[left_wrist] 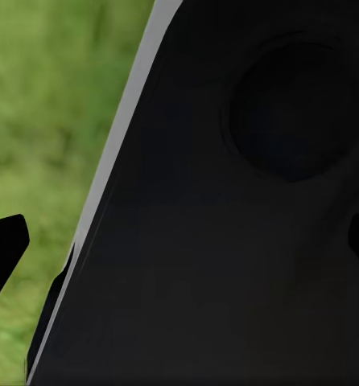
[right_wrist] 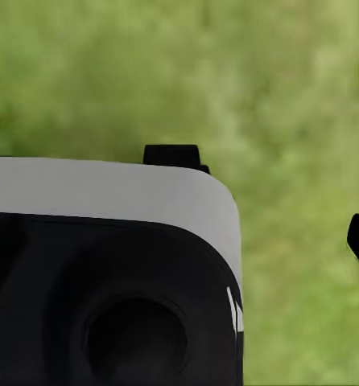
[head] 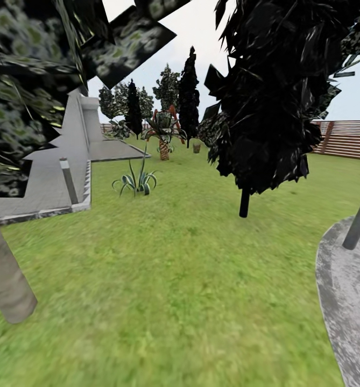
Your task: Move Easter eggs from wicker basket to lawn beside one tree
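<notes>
Green lawn (head: 163, 290) stretches ahead of the robot, still in transit; the wicker basket (head: 196, 147) looks like a small tan speck far off, just right of the short palm (head: 164, 141) and well beyond it; no eggs can be made out. A leaning grey trunk (head: 6, 279) rises near left of the palm line, a black cypress (head: 266, 91) close right. Both wrist views show grass and dark robot body; whether either gripper's jaws stand apart cannot be told. Likely risk: clipping the cypress trunk or straying onto grey paving (head: 349, 301) while driving toward the basket.
</notes>
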